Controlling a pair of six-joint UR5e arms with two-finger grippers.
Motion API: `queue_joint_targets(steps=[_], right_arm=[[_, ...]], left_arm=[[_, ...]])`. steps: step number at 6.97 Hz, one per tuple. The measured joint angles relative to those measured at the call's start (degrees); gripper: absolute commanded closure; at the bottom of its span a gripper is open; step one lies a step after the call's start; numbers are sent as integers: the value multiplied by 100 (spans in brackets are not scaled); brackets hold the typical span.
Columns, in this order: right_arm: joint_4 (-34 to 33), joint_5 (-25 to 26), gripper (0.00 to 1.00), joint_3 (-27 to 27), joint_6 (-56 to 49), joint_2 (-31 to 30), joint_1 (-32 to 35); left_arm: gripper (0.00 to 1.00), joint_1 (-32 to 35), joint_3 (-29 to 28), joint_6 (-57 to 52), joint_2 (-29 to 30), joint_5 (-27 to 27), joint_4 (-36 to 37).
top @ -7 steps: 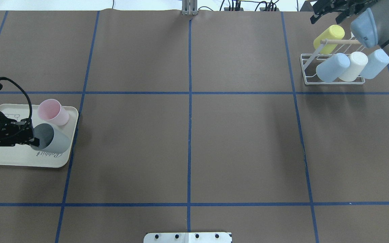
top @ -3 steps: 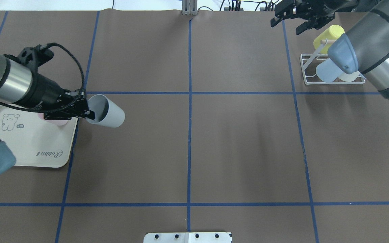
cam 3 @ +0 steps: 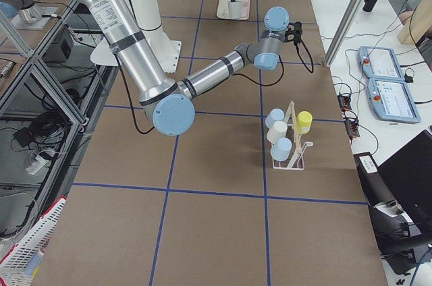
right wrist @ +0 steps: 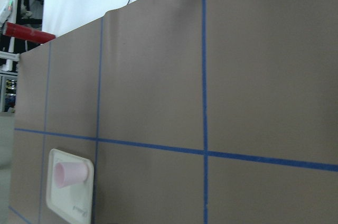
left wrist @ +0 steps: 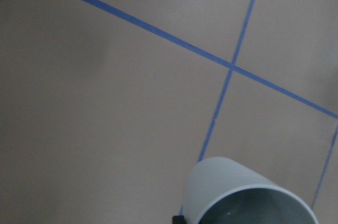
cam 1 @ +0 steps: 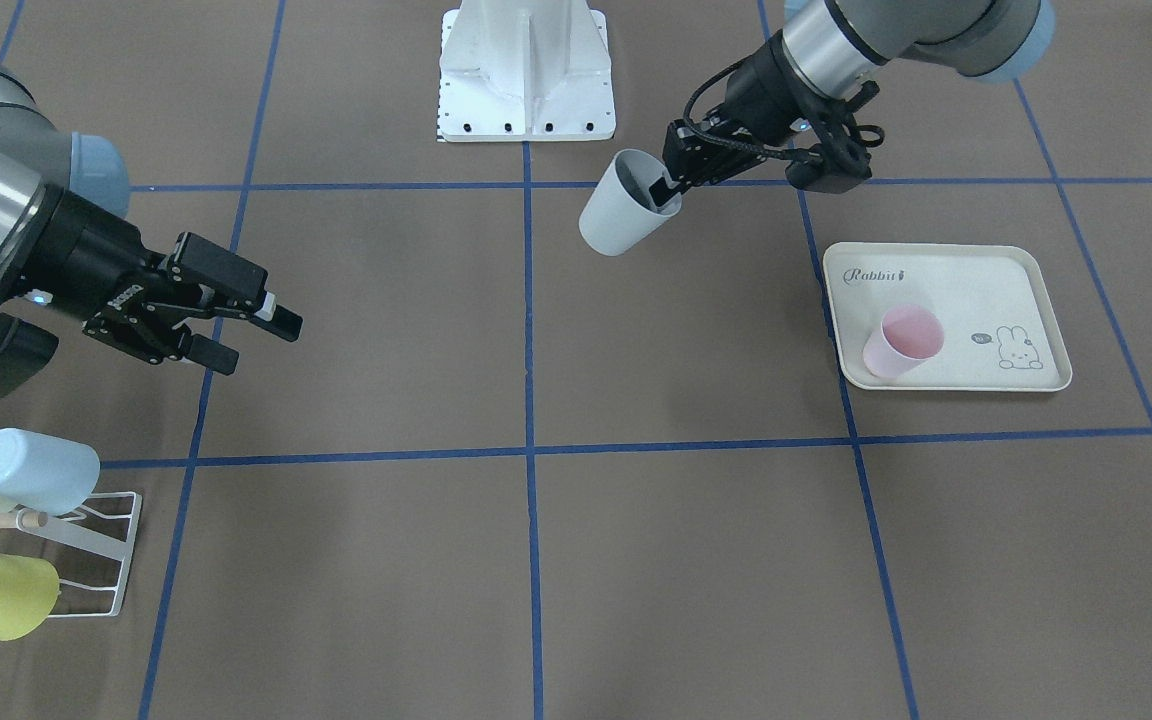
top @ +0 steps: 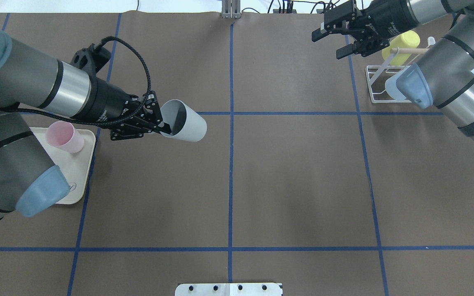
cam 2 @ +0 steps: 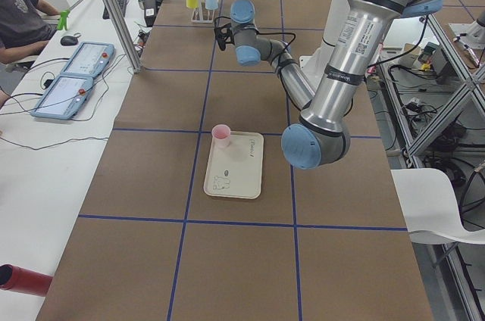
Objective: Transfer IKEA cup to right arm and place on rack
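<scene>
Over the table (top: 286, 185), the left claw (top: 163, 126) clamps the grey cup (top: 189, 127) by its rim; right claw (top: 326, 46) gapes.

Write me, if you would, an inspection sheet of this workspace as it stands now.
Surface: brown table cover with a blue tape grid; nothing spilled seen.
Job's things: grey cup held off the table, tilted; rack at the robot's right end carries four cups.
Clutter: pink cup upright on the cream tray.
Grippers: left gripper shut on the grey cup's rim, one finger inside; right gripper open, empty.
Cables: black cable loops free at the left wrist.
Surroundings: person seated at a side desk with two tablets.
</scene>
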State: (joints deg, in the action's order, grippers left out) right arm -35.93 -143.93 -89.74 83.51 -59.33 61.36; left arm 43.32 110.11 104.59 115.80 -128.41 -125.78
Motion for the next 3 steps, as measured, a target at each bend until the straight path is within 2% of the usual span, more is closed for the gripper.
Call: queue_joint_targets(steps=[2,3], right_arm=[[1533,5,6,-1,1286,49,-160],[2325,269,7,11,1970,50,-345]], left_arm=[[100,-111,-426,1036,213,311,-1592],[100,-139,-503,1380,233,481,-2178]])
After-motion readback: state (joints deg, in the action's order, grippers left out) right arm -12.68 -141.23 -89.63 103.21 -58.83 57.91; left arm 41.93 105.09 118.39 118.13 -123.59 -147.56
